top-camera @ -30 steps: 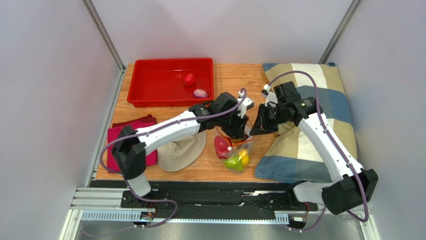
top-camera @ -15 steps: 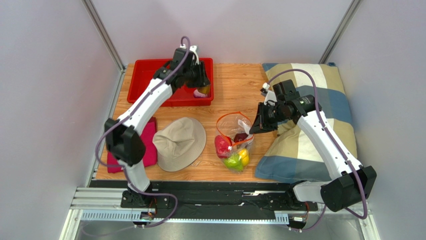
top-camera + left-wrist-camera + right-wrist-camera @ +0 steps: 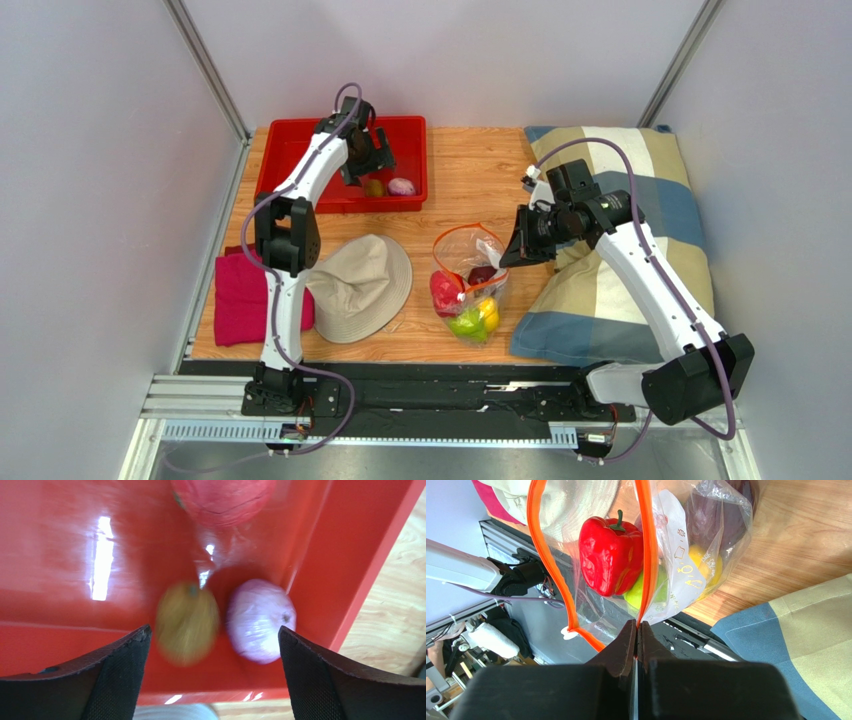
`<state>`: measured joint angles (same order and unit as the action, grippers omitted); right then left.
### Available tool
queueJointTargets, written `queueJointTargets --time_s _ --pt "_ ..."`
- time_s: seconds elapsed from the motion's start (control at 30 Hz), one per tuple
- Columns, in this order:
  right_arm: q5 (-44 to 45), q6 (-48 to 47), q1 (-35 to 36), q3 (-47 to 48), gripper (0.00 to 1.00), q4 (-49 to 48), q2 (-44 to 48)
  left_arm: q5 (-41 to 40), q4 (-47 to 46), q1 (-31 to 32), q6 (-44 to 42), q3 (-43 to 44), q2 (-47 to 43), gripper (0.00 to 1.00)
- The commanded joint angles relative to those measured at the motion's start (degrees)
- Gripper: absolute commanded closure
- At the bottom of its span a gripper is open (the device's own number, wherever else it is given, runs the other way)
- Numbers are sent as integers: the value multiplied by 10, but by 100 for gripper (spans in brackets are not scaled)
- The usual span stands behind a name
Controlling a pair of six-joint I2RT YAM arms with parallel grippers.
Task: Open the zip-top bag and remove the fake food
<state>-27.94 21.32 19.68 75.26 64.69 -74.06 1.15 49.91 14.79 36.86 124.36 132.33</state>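
Note:
The clear zip-top bag (image 3: 468,280) sits mid-table with its orange mouth held open. My right gripper (image 3: 515,255) is shut on the orange zipper strip (image 3: 646,555). Inside the bag lie a red pepper (image 3: 611,555), a green piece (image 3: 646,592), a yellow piece (image 3: 706,560) and a dark maroon piece (image 3: 721,515). My left gripper (image 3: 368,165) hangs open over the red tray (image 3: 300,170). Below it, blurred, is a brownish fruit (image 3: 187,622), beside a pale purple piece (image 3: 261,620) and a red piece (image 3: 222,497). Nothing is between the left fingers (image 3: 125,670).
A beige hat (image 3: 360,285) lies left of the bag, with a magenta cloth (image 3: 240,295) beyond it at the table's left edge. A large checked pillow (image 3: 630,230) fills the right side under my right arm. Walls close in on three sides.
My left arm swung from the bag to the red tray with the brownish fruit, then opened; the fruit now lies in the tray. The right gripper has kept its hold.

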Motion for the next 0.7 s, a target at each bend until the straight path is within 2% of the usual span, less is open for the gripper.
queueJointTargets --time_s 0.0,0.03,0.1,0.13,0.2,0.23,0.27,0.33,0.37,0.4,0.47,0.5,0.67 --pt "6 -5 -3 3 100 -5 18 7 41 -5 -53 43 -38 1" --pt "5 -4 -3 6 100 -5 17 30 48 -5 -64 43 -44 1" --pt "2 -1 -3 15 100 -8 14 58 72 -3 -80 32 -80 9" --pt "1 1 -2 19 100 -7 12 82 63 6 -82 -10 -101 18" --pt "-4 4 -2 28 100 -11 6 98 35 30 -102 -69 -187 26" --pt "-5 8 -2 30 100 -10 3 111 10 45 -110 -122 -219 35" --pt "-9 8 -2 31 100 -11 0 119 1 83 -115 -144 -276 39" --pt "-11 13 0 30 100 -11 -2 150 -23 124 -117 -196 -326 51" --pt "-12 15 3 29 100 -13 -1 155 -29 169 -119 -209 -361 54" --pt "-11 18 3 24 100 -16 -2 154 -31 194 -122 -220 -375 57" --pt "-12 25 4 23 100 -20 -2 120 -24 231 -114 -239 -398 68" --pt "-12 27 6 23 100 -20 -3 115 -24 259 -93 -247 -401 70" --pt "12 58 18 27 100 -30 5 95 -18 314 -50 -268 -358 80"
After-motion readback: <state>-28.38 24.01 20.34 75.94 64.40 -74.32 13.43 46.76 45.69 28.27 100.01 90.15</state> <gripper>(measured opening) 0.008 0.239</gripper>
